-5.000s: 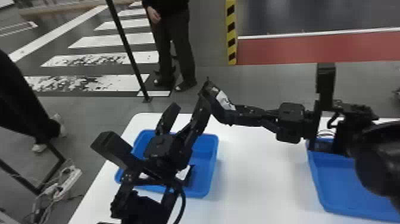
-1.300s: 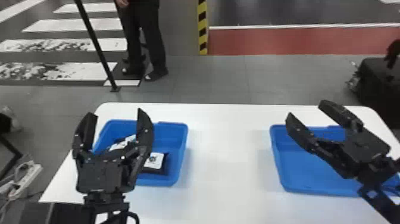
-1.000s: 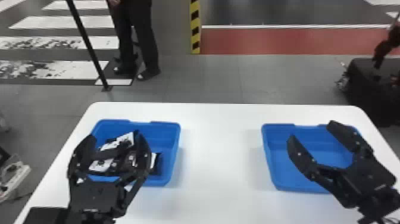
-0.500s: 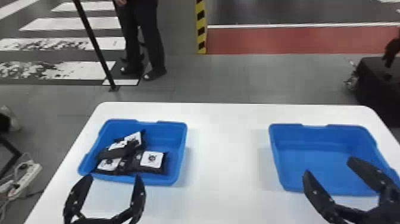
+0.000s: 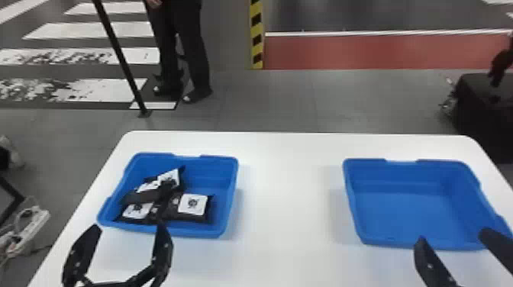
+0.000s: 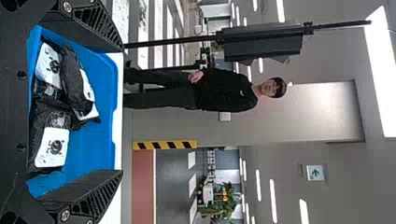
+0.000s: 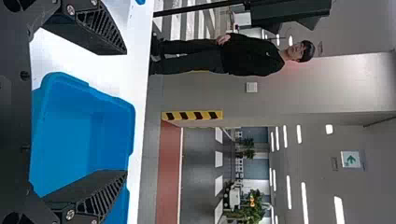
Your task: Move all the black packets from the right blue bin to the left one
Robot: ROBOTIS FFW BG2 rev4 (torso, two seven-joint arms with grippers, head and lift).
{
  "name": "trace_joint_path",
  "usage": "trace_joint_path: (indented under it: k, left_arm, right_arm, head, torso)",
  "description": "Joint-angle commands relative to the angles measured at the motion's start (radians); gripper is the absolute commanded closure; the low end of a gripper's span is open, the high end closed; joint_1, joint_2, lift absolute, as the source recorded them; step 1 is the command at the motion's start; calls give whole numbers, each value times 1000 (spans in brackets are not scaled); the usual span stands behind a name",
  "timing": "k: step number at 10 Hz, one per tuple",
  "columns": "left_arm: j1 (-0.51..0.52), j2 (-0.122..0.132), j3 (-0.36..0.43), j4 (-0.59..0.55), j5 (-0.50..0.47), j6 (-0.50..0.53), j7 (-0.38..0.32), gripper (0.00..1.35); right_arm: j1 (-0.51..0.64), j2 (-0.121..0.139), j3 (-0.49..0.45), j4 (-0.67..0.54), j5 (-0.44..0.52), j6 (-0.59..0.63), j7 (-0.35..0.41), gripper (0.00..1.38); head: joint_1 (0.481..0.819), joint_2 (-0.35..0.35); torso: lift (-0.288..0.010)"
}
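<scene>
The soft black packets with white labels (image 5: 162, 198) lie heaped in the shallow blue plastic bin (image 5: 223, 191) at the head view's left. The black two-fingered left gripper (image 5: 129, 228), lower left, and right gripper (image 5: 454, 236), lower right, are spread wide and empty. Packets look light, pliable, perhaps slippery; any regrasp suits their plump middles.

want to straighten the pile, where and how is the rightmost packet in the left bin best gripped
Probably by its labelled right half, from straight above, one finger on each long side. The packet lies flat, longer from left to right; the other packets crowd its left end, its right end is free. The left bin's walls would hinder coming in low.
</scene>
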Motion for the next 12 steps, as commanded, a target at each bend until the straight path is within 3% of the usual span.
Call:
trace_joint_path:
  k: [1,4,6,12]
  left_arm:
    - [-6,-3,-16,0,8,-3,0,102]
    - [-28,-3,-87,0,49,12,0,98]
    - [-26,-3,-73,0,46,12,0,98]
    - [-28,-3,-75,2,40,12,-2,102]
  right_arm:
    - [0,3,1,18,-4,-13,0,117]
    - [-12,1,1,28,-11,-15,2,119]
    - [-17,0,1,36,-13,-15,7,121]
    - [-32,-2,1,48,-7,-15,17,130]
  head:
    - [695,86]
    - [695,51]
    - [695,24]
    - [695,31]
  torso:
    - [-110]
    - [-110]
    - [-110]
    - [-110]
